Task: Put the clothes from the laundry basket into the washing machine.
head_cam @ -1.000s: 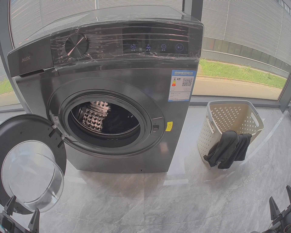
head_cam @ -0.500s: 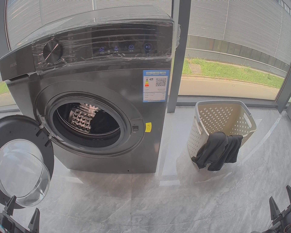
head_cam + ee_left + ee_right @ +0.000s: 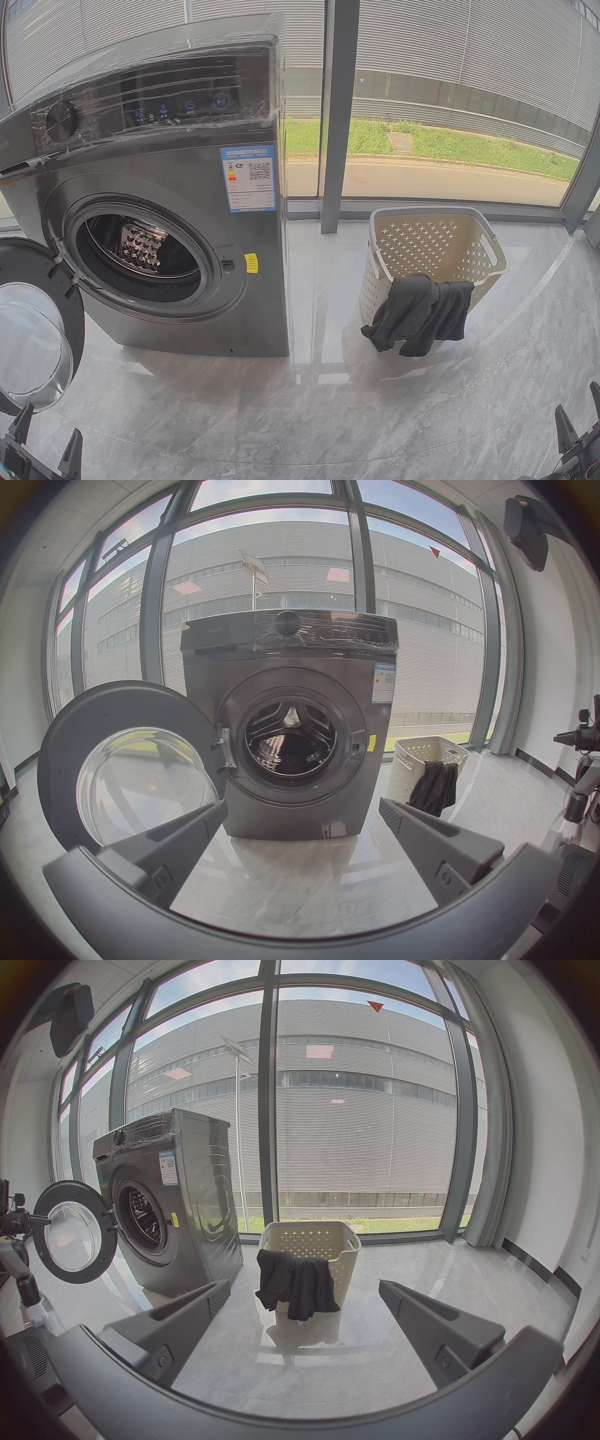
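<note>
Your left end effector sits low, fingers spread apart and empty, facing the washing machine. Your right end effector is likewise spread and empty, facing the laundry basket. A dark garment is draped over the basket's near rim and hangs down its outer wall. The basket stands on the floor by the window edge, apart from the machine's right side. The machine's door is swung open.

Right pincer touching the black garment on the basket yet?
Apart. The head view shows a wide stretch of bare floor between the right pincer and the black garment draped over the laundry basket rim.
</note>
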